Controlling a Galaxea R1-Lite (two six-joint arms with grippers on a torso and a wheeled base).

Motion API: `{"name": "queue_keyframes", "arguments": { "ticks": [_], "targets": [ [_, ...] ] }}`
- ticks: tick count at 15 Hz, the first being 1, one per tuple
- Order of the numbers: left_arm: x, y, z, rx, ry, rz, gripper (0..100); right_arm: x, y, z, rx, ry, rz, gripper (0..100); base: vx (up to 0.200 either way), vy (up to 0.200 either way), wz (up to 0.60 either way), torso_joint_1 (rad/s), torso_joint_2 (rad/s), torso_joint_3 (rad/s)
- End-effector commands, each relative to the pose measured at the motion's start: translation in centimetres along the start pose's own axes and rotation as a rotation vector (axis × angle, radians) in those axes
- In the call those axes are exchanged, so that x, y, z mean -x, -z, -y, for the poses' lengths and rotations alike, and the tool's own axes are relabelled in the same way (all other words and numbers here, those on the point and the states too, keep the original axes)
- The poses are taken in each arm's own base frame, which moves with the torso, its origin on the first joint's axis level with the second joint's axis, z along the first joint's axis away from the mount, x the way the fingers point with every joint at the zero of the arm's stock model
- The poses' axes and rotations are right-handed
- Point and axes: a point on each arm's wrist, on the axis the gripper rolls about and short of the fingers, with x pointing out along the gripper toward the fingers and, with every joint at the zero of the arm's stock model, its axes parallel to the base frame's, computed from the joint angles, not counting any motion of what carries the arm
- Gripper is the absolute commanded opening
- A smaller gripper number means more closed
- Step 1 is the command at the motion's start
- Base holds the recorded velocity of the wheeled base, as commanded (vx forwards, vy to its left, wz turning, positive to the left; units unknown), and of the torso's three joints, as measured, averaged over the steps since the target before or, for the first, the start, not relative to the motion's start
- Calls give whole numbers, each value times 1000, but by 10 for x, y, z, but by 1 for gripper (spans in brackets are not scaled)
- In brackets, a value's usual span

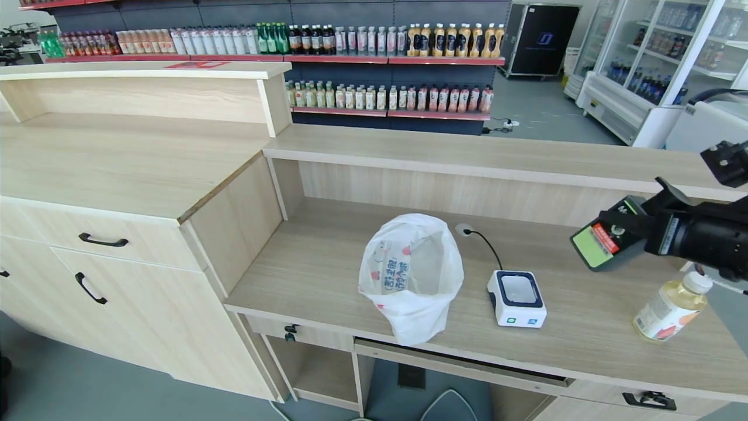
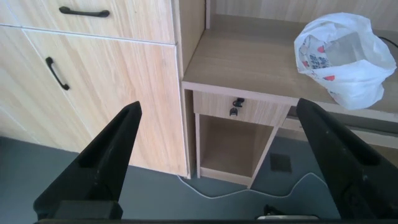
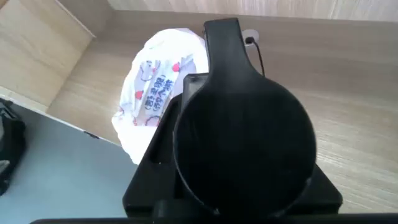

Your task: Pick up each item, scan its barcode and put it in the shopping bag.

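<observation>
My right gripper is shut on a dark box with a green and red label, held in the air at the right, above the counter and right of the scanner. In the right wrist view the dark box blocks most of the scene, with the shopping bag beyond it. The white shopping bag stands open near the counter's front edge, left of the scanner. A bottle of pale yellow drink stands on the counter at the far right. My left gripper is held open, higher than the counter top; the bag sits ahead of it, to the right.
The scanner's cable runs back to a grommet in the counter. A taller cabinet with drawers stands to the left. A raised ledge backs the counter. Shelves of bottles and fridges are far behind.
</observation>
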Motion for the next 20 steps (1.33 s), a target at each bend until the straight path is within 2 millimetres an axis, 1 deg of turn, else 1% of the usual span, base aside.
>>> {"name": "queue_keyframes", "arguments": {
  "ticks": [1, 2, 3, 4, 5, 6, 7, 8, 10, 12, 14, 16, 18, 19, 20],
  "targets": [
    [0, 0, 0, 0, 0, 0, 100, -69, 4, 45, -192, 74, -141, 0, 0, 0, 0, 0, 0, 0],
    [0, 0, 0, 0, 0, 0, 100, -81, 10, 59, -222, 92, -189, 0, 0, 0, 0, 0, 0, 0],
    [0, 0, 0, 0, 0, 0, 100, -85, 15, 70, -240, 97, -210, 0, 0, 0, 0, 0, 0, 0],
    [0, 0, 0, 0, 0, 0, 100, -92, 25, 85, -261, 62, -237, 0, 0, 0, 0, 0, 0, 0],
    [0, 0, 0, 0, 0, 0, 100, -96, 31, 92, -238, 57, -257, 0, 0, 0, 0, 0, 0, 0],
    [0, 0, 0, 0, 0, 0, 100, -95, 41, 97, -186, 37, -286, 0, 0, 0, 0, 0, 0, 0],
    [0, 0, 0, 0, 0, 0, 100, -92, 54, 107, -130, -7, -312, 0, 0, 0, 0, 0, 0, 0],
    [0, 0, 0, 0, 0, 0, 100, -89, 60, 111, -67, -52, -325, 0, 0, 0, 0, 0, 0, 0],
    [0, 0, 0, 0, 0, 0, 100, -88, 65, 109, -74, -134, -326, 0, 0, 0, 0, 0, 0, 0],
    [0, 0, 0, 0, 0, 0, 100, -91, 69, 107, -78, -157, -331, 0, 0, 0, 0, 0, 0, 0],
    [0, 0, 0, 0, 0, 0, 100, -102, 75, 109, -54, -171, -303, 0, 0, 0, 0, 0, 0, 0],
    [0, 0, 0, 0, 0, 0, 100, -113, 75, 105, -31, -189, -266, 0, 0, 0, 0, 0, 0, 0],
    [0, 0, 0, 0, 0, 0, 100, -120, 81, 99, -31, -208, -264, 0, 0, 0, 0, 0, 0, 0],
    [0, 0, 0, 0, 0, 0, 100, -121, 81, 98, -30, -213, -265, 0, 0, 0, 0, 0, 0, 0],
    [0, 0, 0, 0, 0, 0, 100, -126, 85, 97, -35, -224, -275, 0, 0, 0, 0, 0, 0, 0]
  ]
}}
